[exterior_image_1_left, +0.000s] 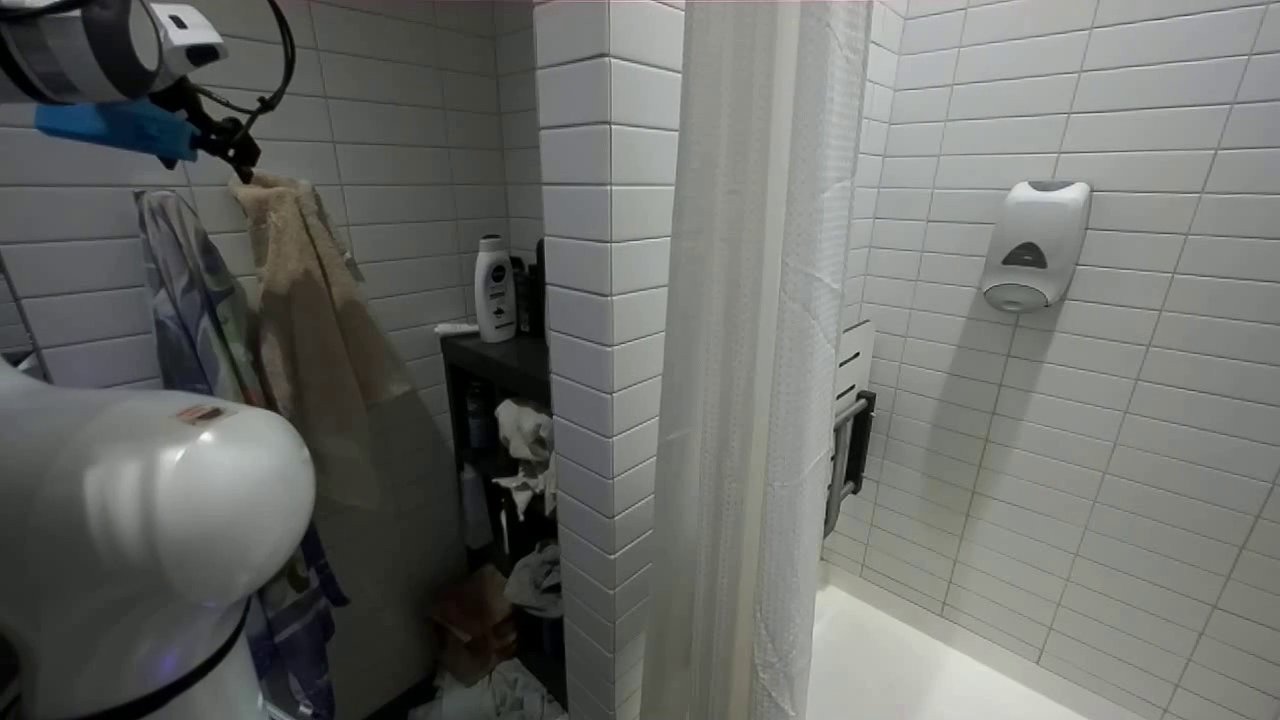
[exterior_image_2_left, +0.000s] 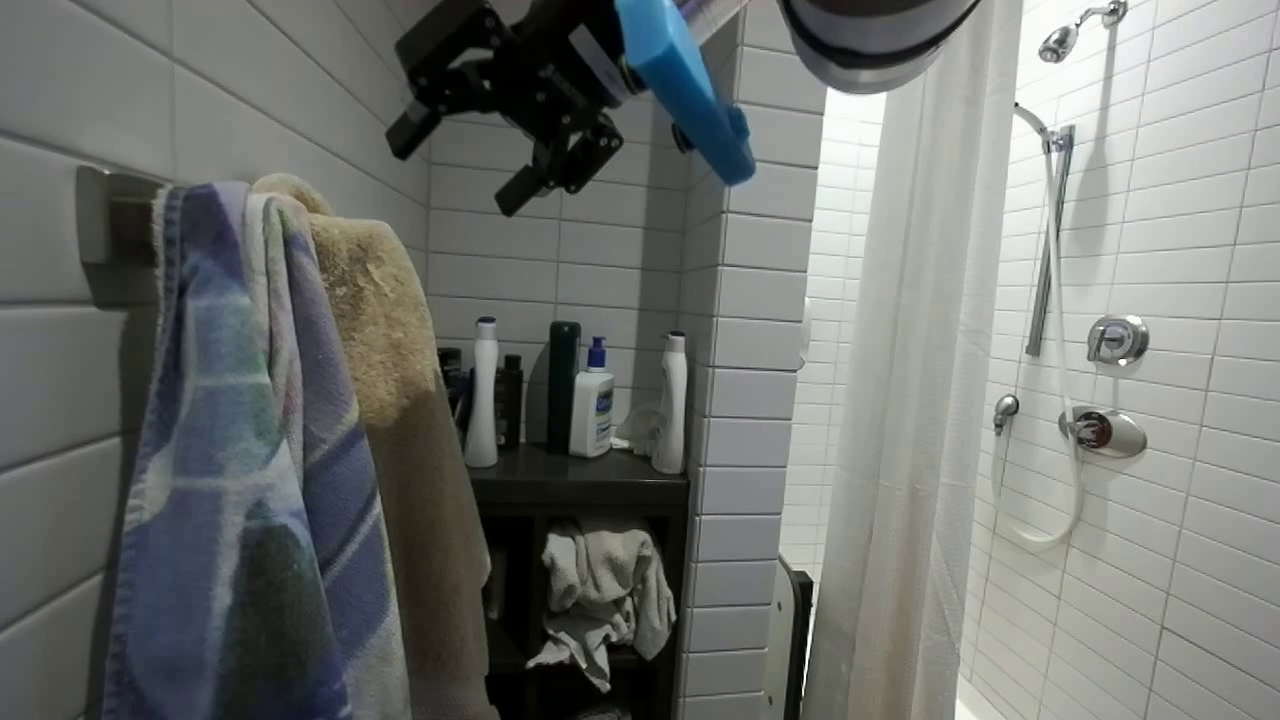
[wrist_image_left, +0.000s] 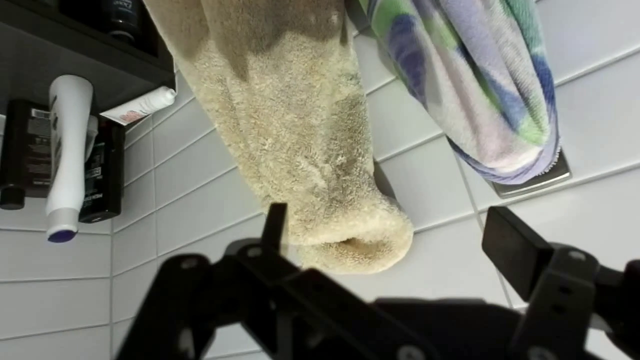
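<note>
My gripper stands open in the wrist view, with its two black fingers wide apart and nothing gripped. Nearest to it is a tan fluffy towel, whose rounded, folded top end shows between the fingers, closer to the left one. In an exterior view the gripper hangs above the tan towel, toward the shelf side, with a gap between them. Beside it a blue, purple and green patterned towel hangs from a metal wall holder. What holds up the tan towel is hidden.
A dark shelf unit carries several bottles, including a white pump bottle, with a pale cloth in a compartment below. A tiled wall corner juts out by the shower curtain. A soap dispenser hangs beyond.
</note>
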